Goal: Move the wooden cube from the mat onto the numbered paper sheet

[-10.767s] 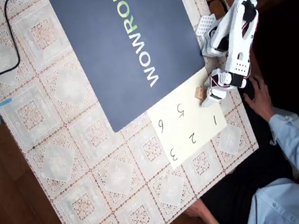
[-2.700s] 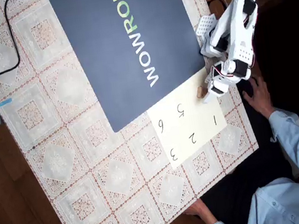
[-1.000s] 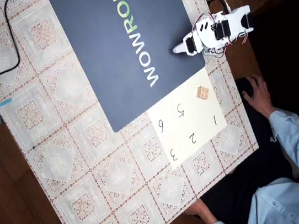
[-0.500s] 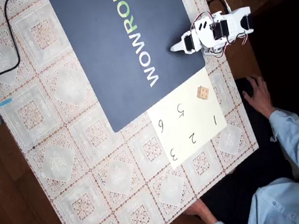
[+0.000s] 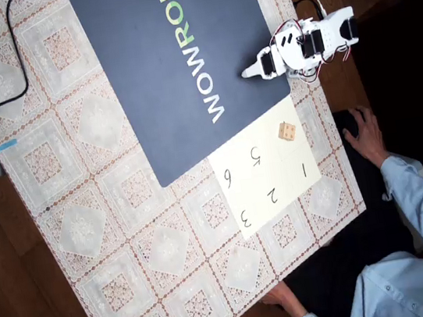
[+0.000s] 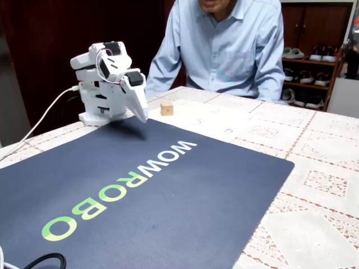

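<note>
The small tan wooden cube [image 5: 287, 131] [image 6: 166, 109] rests on the cream numbered paper sheet [image 5: 268, 168] [image 6: 213, 119], near its corner closest to the arm. The dark navy mat [image 5: 182, 60] [image 6: 134, 196] with its big lettering lies beside the sheet. My white arm is folded back over the mat's edge, and its gripper [image 5: 248, 71] [image 6: 143, 116] points down at the mat, shut and holding nothing. The cube lies well clear of the fingers.
A person in a light blue shirt [image 6: 224, 45] sits behind the sheet, one hand [image 5: 362, 133] resting near the table's edge. A black cable [image 5: 12, 60] crosses the lace tablecloth [image 5: 128, 241]. The arm's white base [image 6: 98, 103] stands at the mat's edge.
The gripper has let go of the cube on the sheet and swung away over the mat. In the last second the arm has only settled slightly.
</note>
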Controlling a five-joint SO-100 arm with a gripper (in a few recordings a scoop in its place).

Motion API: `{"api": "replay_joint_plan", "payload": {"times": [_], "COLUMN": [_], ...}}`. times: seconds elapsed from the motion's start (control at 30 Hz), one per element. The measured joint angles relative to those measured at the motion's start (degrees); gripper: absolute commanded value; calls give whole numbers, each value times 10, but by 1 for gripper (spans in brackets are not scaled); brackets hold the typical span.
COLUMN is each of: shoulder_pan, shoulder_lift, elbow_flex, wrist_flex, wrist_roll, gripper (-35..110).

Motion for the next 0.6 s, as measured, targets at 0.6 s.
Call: {"api": "replay_joint_plan", "payload": {"times": [0.6], "shoulder_pan": [2], "shoulder_lift": [1], "elbow_flex": [0], "wrist_flex": [0], "wrist_roll": [0], "gripper": [0]}}
